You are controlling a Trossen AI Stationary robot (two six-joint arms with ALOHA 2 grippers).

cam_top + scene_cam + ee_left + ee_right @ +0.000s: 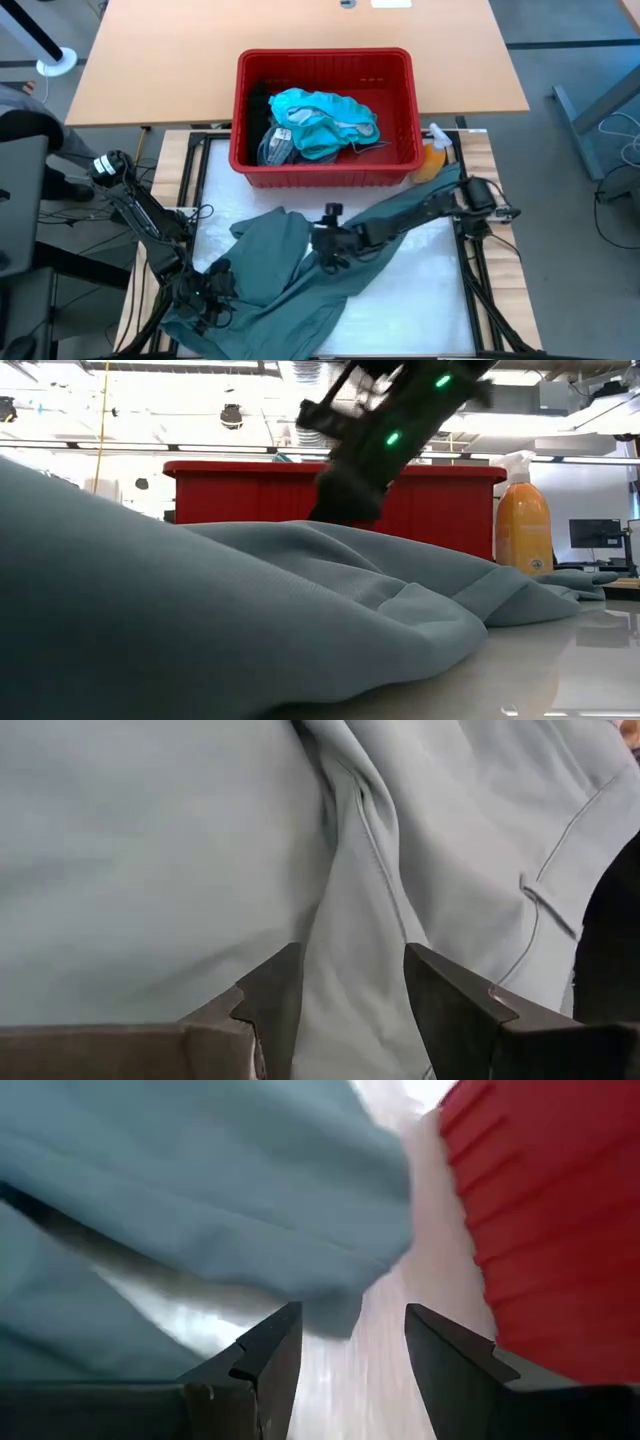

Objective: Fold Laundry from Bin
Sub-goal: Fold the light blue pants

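Note:
A dull grey-green garment [280, 270] lies rumpled on the white mat in front of the red bin [325, 175]. Its near left part hangs over the mat's edge. My left gripper [205, 290] sits at that near left part, with cloth filling the gap between its fingers [275, 990]. My right gripper [325, 248] reaches in from the right over the garment's middle. It is open, with bare mat and the garment's edge [340, 1295] ahead of its fingers. Teal garments [320, 120], a striped cloth and a black one lie in the bin. My left gripper has a raised fold of the grey-green garment [345, 1010] between its two fingers, at the garment's near left part. The fingers slant down at it. The creases run together toward the gap. The cloth stands high here [60, 560], and the rest lies on the mat.
An orange spray bottle [432, 160] stands at the bin's right near corner, beside my right arm. The bin's near part sits on the far part of the mat, with a wooden table [150, 60] beyond. Bare mat [420, 290] shows on the near right. Cables and frame rails run along both sides.

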